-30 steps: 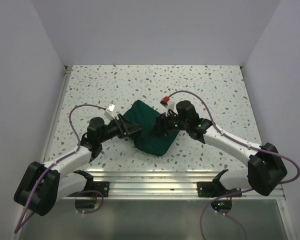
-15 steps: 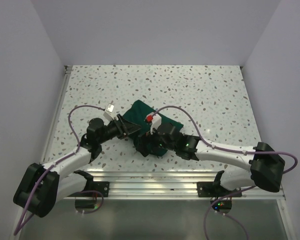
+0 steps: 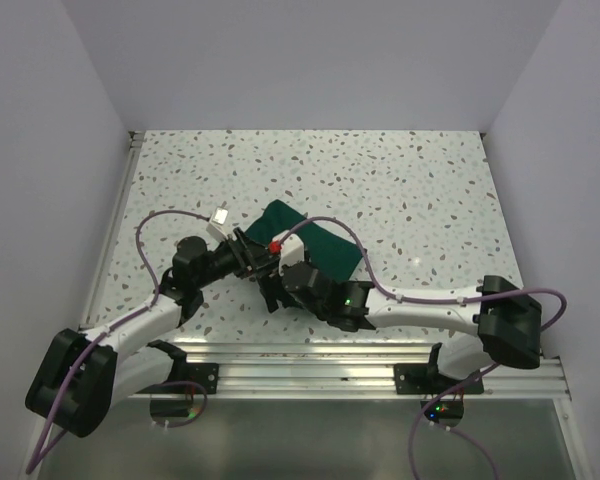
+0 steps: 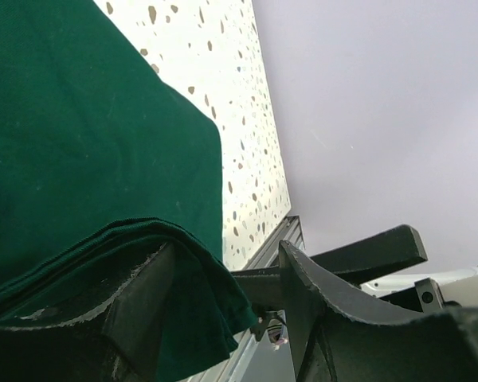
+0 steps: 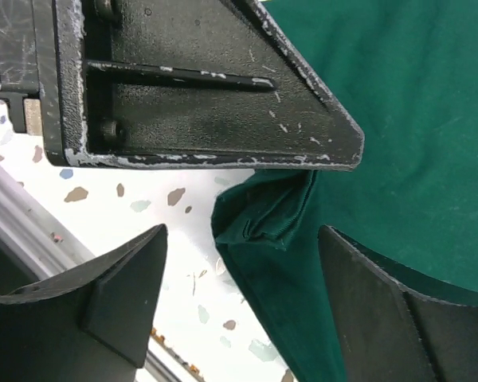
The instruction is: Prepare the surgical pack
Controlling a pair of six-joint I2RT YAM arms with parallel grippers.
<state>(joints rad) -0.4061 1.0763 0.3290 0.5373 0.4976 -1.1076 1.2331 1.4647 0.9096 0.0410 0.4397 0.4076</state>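
Observation:
The surgical pack point(image 3: 327, 246) is a dark green fabric bundle lying mid-table. My left gripper point(image 3: 257, 258) sits at its left edge, jaws open. In the left wrist view point(image 4: 223, 256) a folded fabric edge point(image 4: 80, 119) drapes over the left finger and hangs in the gap. My right gripper point(image 3: 274, 293) reaches across the pack's near-left corner, just beside the left gripper. In the right wrist view point(image 5: 243, 235) its jaws are wide open and straddle the bunched corner of the pack point(image 5: 398, 119). The left gripper's black finger point(image 5: 183, 95) lies across that corner.
An aluminium rail point(image 3: 310, 365) runs along the table's near edge and shows in the left wrist view point(image 4: 271, 239). Grey walls close in the speckled table point(image 3: 410, 170) on three sides. Purple cables point(image 3: 160, 215) loop above both arms.
My right arm has swung left across the pack, from its right side to its near-left corner beside the left gripper. The left gripper has stayed in place.

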